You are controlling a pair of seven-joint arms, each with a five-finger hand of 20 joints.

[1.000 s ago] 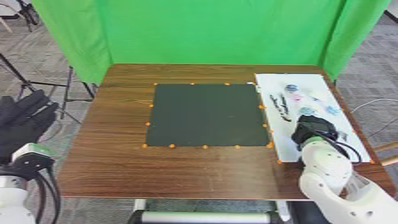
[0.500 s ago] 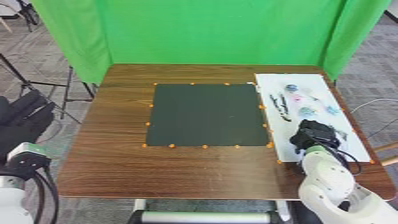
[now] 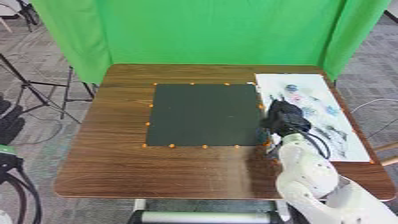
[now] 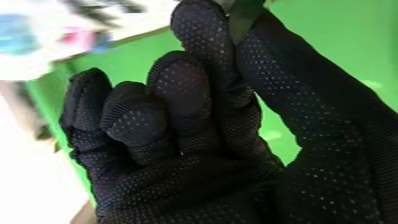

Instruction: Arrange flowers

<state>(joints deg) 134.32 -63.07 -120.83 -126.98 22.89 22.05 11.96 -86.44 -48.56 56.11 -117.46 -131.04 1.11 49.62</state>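
Green cloth (image 3: 222, 35) hangs behind the brown counter (image 3: 107, 170), probably put up to give the work a plain backdrop. On the counter, a dark square mat (image 3: 200, 120) lies near the middle, edged with small orange markers (image 3: 171, 146) that seem meant to fix its place, perhaps as the area for the arrangement. Just beside it, toward the robot's right, a white sheet (image 3: 357, 152) serves as what looks like the supply side: a blue bloom (image 3: 291, 88), a pink bloom (image 3: 298, 98) and a pale blue bloom (image 3: 331, 110) lie apart on it, a spacing that should let each be picked singly, with dark sprigs (image 3: 329, 133) nearer the robot. The right robot hand (image 3: 289, 117) is over the sheet's edge next to the mat, its thumb and a finger pinching a dark green piece (image 4: 242, 19), likely a stem or leaf. A pinch that narrow suits something slim, though it could let the piece swivel; the next move probably calls for a steady wrist. Off the counter's far left side, the left robot hand (image 3: 11, 122) has its fingers extended, presumably kept out of the way.
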